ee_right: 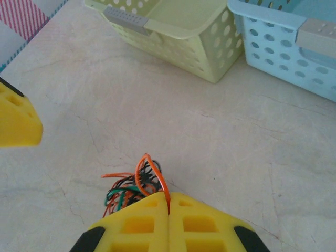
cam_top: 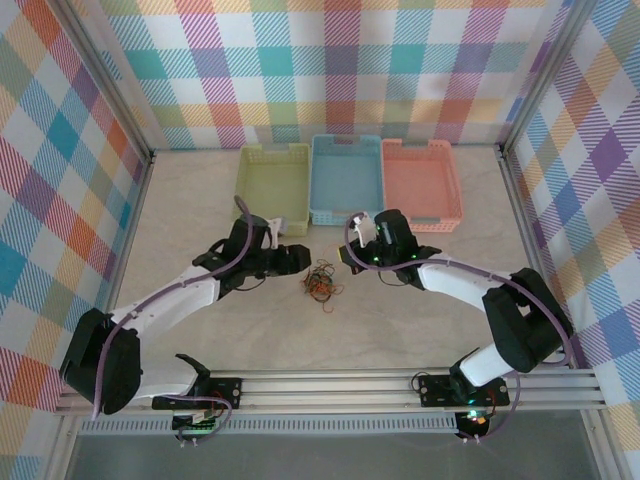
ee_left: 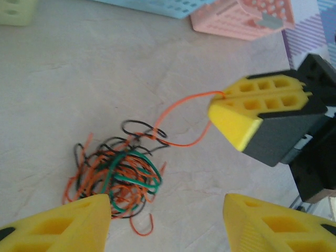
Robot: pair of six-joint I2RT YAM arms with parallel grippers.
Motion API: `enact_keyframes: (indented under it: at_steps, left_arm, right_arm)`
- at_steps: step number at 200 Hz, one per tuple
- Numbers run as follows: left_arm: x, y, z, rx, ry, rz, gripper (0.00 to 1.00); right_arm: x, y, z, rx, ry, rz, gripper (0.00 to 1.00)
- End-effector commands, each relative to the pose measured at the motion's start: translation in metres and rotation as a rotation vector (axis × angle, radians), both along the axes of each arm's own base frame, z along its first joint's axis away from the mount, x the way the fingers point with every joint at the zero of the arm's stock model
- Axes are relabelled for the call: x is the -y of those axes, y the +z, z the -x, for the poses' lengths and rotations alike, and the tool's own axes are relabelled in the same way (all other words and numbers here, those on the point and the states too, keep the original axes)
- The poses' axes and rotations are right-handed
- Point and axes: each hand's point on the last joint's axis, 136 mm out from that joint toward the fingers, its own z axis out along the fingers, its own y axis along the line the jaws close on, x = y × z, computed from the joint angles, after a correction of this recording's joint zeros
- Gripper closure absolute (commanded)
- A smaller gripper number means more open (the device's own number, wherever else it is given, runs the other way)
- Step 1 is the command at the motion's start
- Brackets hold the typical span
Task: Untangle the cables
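The cables (cam_top: 320, 282) lie as a small tangle of thin orange, black and green wires on the table between my two grippers. In the left wrist view the tangle (ee_left: 118, 176) sits just ahead of my left finger, and my left gripper (ee_left: 168, 220) is open with bare table between its fingertips. My right gripper (ee_right: 168, 202) is shut on one orange cable (ee_right: 149, 170) that loops up out of the tangle (ee_right: 128, 191). The left wrist view shows this orange cable (ee_left: 178, 107) stretched from the tangle to the right gripper (ee_left: 226, 100).
Three baskets stand side by side at the back: yellow-green (cam_top: 272, 187), blue (cam_top: 346, 178) and salmon (cam_top: 421, 183). Checked walls enclose the table on three sides. The left gripper (cam_top: 300, 258) and right gripper (cam_top: 347, 260) face each other closely over the tangle.
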Motion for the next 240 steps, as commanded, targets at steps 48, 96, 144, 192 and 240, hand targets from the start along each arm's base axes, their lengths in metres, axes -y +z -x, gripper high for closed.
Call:
enact_keyframes:
  at_steps: [48, 96, 144, 192, 240]
  left_arm:
    - [0.015, -0.024, -0.019, -0.037, -0.052, -0.241, 0.42]
    - [0.022, -0.037, -0.036, -0.087, -0.039, -0.304, 0.43]
    - [0.025, -0.056, -0.049, -0.121, -0.024, -0.363, 0.43]
    - [0.024, -0.071, -0.056, -0.158, 0.000, -0.410, 0.42]
    - [0.020, -0.074, -0.060, -0.173, 0.042, -0.434, 0.40]
  right_arm:
    - [-0.008, 0.012, 0.001, -0.015, 0.037, -0.076, 1.00]
    - [-0.008, 0.012, 0.001, -0.019, 0.042, -0.081, 1.00]
    - [-0.009, 0.013, 0.002, -0.018, 0.051, -0.087, 1.00]
    - [-0.010, 0.014, 0.004, -0.015, 0.065, -0.096, 1.00]
    - [-0.010, 0.018, 0.008, 0.002, 0.081, -0.114, 1.00]
